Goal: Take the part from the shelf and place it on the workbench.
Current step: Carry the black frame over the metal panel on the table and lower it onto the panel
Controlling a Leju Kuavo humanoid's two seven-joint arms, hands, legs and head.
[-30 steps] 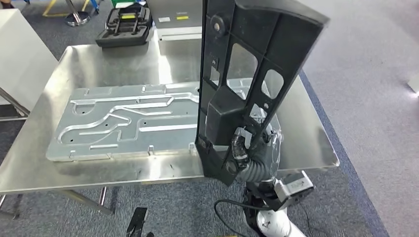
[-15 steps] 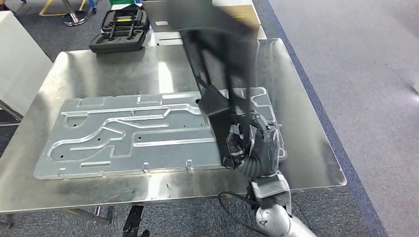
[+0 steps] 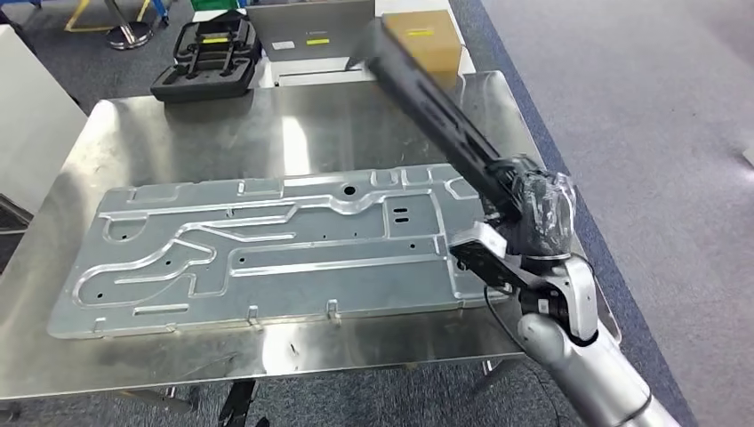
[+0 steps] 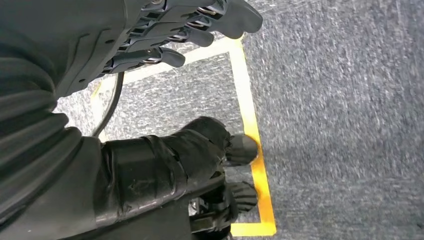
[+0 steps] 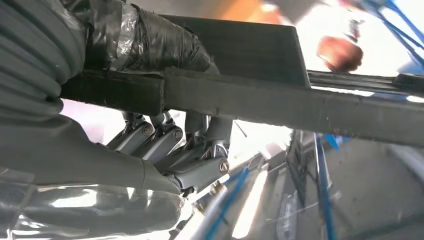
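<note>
One part [image 3: 436, 102]: long, black, edge-on | right hand [image 3: 533, 213] grips it | left hand [image 4: 165, 35] fingers [image 4: 235, 15] released, apart

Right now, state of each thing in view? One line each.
black part: held in the air, tilted, edge-on over the workbench's right side
right hand: grips the black part's lower end
left hand: holds nothing, fingers apart, hanging over the carpet
metal plate: lying flat on the workbench
workbench: carries the metal plate
black case: resting beyond the workbench's far edge
</note>
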